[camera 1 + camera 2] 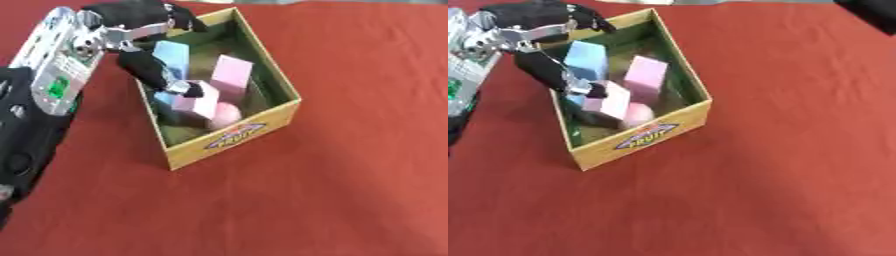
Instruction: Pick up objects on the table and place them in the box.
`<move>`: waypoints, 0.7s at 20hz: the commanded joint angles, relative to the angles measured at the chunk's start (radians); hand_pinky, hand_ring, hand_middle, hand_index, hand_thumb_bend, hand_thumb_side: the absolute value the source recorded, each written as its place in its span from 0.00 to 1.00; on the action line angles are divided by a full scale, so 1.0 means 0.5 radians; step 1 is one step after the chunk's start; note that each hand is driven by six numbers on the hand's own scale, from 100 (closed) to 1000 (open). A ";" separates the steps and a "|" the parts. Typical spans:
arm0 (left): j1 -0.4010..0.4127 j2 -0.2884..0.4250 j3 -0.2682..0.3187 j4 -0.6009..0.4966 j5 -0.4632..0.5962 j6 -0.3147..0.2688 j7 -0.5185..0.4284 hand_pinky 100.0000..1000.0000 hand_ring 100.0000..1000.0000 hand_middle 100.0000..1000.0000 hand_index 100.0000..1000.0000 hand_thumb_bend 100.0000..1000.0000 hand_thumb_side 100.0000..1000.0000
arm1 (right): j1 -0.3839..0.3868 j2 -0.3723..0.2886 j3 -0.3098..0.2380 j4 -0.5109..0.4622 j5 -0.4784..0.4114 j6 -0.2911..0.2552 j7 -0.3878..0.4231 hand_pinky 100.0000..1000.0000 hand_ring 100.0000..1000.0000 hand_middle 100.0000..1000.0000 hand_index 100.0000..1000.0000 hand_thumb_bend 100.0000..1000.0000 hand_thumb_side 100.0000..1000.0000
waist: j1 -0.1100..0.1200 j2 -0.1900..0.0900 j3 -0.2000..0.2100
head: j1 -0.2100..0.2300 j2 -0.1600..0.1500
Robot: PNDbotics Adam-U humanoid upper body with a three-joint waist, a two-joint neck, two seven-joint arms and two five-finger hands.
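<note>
Our left hand's (144, 65) fingers (179, 87) are spread open above a pink block (197, 104) inside the box (232, 140); beyond them sits a blue block (171, 55).

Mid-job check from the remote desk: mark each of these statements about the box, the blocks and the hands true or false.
1. The left hand reaches into the box. True.
2. The box is empty. False: it holds two blue blocks, two pink blocks and a pink ball.
3. The cloth under the box is red. True.
4. The box lies tipped on its side. False: it stands upright, open at the top.
5. The right hand holds a block. False: no right hand is clearly visible.
</note>
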 commanded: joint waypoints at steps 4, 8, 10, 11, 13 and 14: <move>-0.018 0.089 0.107 -0.211 0.091 0.073 0.252 0.90 0.85 0.81 0.92 0.32 0.75 | -0.017 -0.033 -0.037 -0.034 -0.010 -0.009 -0.017 0.82 0.74 0.61 0.83 0.00 0.61 | -0.001 -0.075 0.005 | -0.008 -0.007; 0.035 0.190 0.229 -0.503 0.456 0.286 0.641 0.89 0.80 0.77 0.89 0.20 0.74 | -0.009 -0.029 -0.052 -0.078 -0.012 -0.020 -0.042 0.82 0.74 0.61 0.83 0.00 0.55 | -0.001 -0.087 0.017 | -0.019 -0.001; 0.076 0.265 0.295 -0.649 0.689 0.401 0.861 0.89 0.79 0.75 0.88 0.17 0.72 | -0.005 -0.028 -0.057 -0.087 -0.013 -0.036 -0.061 0.82 0.74 0.61 0.83 0.00 0.54 | -0.001 -0.094 0.024 | -0.029 0.002; 0.094 0.301 0.317 -0.708 0.781 0.448 0.952 0.89 0.79 0.75 0.87 0.16 0.71 | -0.003 -0.028 -0.058 -0.089 -0.015 -0.046 -0.073 0.82 0.74 0.61 0.83 0.00 0.53 | -0.002 -0.097 0.027 | -0.033 0.003; 0.159 0.407 0.402 -0.855 0.951 0.506 1.186 0.88 0.78 0.75 0.86 0.17 0.68 | 0.000 -0.030 -0.063 -0.090 -0.022 -0.082 -0.116 0.82 0.75 0.62 0.83 0.00 0.49 | -0.004 -0.102 0.038 | -0.049 0.002; 0.204 0.464 0.439 -0.933 1.030 0.523 1.304 0.88 0.78 0.75 0.86 0.17 0.67 | 0.002 -0.031 -0.067 -0.090 -0.027 -0.106 -0.146 0.82 0.75 0.62 0.83 0.00 0.47 | -0.005 -0.102 0.042 | -0.057 0.001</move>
